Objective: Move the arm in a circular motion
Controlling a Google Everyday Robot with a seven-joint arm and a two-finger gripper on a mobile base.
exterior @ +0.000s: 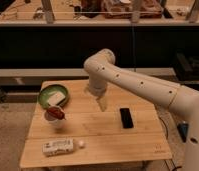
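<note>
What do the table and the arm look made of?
Pale wooden plank table: matt wood, grain and board seams visible. Glossy white robot arm: likely moulded plastic shell, shiny highlights. Its tapered pale gripper hangs over the table's middle.

Claw (101,104) above table (103,137), arm (143,85) base off-frame

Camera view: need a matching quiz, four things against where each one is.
Things:
1. green bowl
2. black phone
3. white packet
4. gripper

Places (sides as seen in the picture):
a. lying flat near the front left of the table
b. at the table's back left corner
c. over the middle of the table, pointing down
d. lying flat, right of the table's centre

Pairs: 1-b, 2-d, 3-a, 4-c
</note>
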